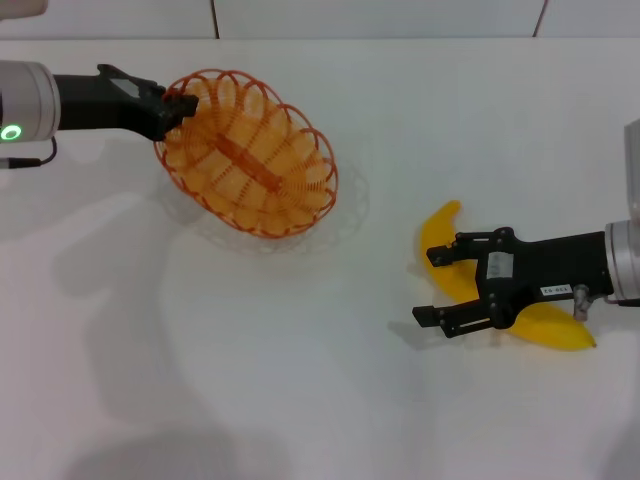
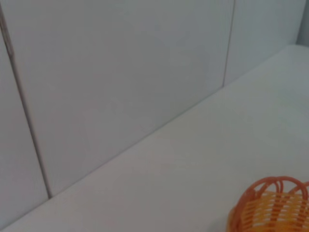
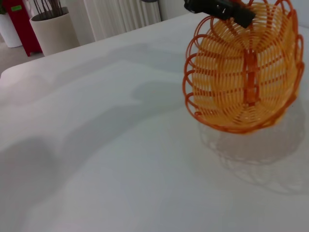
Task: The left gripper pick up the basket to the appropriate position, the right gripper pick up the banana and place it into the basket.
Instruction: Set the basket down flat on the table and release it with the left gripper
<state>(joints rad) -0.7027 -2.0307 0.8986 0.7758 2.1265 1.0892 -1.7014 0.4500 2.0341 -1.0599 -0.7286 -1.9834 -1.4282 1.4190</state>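
The orange wire basket (image 1: 250,155) hangs tilted above the white table, and its shadow lies below it. My left gripper (image 1: 178,105) is shut on the basket's far-left rim. The right wrist view shows the basket (image 3: 246,72) lifted, with the left gripper (image 3: 217,8) clamped on its rim. A piece of the basket's rim (image 2: 270,205) shows in the left wrist view. The yellow banana (image 1: 443,232) lies on the table at the right. My right gripper (image 1: 428,285) is open over its middle, one finger above it and the other beside it, and hides the middle of the banana.
A panelled wall (image 2: 120,72) runs along the table's far edge. Beyond the table's other edge stand a white planter (image 3: 50,31) and a red object (image 3: 21,21). Bare table (image 1: 250,380) lies between the basket and the banana.
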